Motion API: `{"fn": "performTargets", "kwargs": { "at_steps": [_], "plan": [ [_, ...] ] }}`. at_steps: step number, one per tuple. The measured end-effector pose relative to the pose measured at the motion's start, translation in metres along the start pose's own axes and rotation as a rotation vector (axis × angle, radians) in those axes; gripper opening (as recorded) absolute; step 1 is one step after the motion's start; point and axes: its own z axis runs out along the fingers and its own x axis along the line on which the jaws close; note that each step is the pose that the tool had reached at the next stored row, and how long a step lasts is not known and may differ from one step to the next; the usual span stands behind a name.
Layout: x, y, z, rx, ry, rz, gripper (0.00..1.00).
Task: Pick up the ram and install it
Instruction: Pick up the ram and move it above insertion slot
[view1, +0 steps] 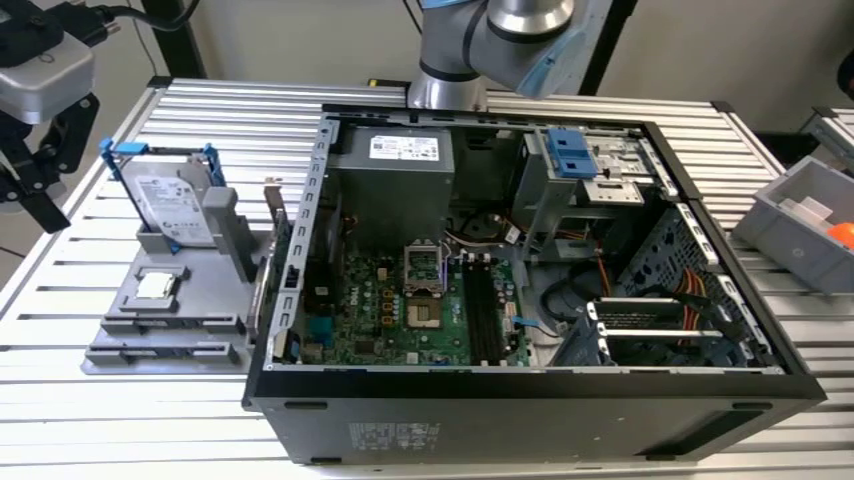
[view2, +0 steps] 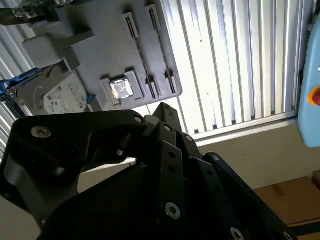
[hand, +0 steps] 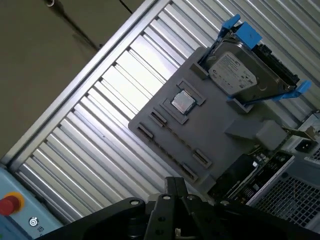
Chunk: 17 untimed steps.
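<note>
We're seeing the gripper (hand: 175, 183) w/ fingers pressing together, hanging above the slatted table (hand: 100, 125), near the grey fixture (hand: 220, 117) that's carrying the hard drive (hand: 235, 75) & small chip (hand: 182, 101). Where the ram's lying rel. to it, we can't tell.

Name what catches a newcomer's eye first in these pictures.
The open black computer case with its green motherboard dominates the slatted metal table. On the exterior view's left, a grey tray holds a silver hard drive in a blue bracket and a small square silver chip.
</note>
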Motion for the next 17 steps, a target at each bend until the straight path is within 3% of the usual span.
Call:
{"fn": "performTargets", "kwargs": {
  "at_steps": [17],
  "plan": [
    [0.0,0.0,0.0,0.0002,0.0053,-0.135,0.0]
  ]
}}
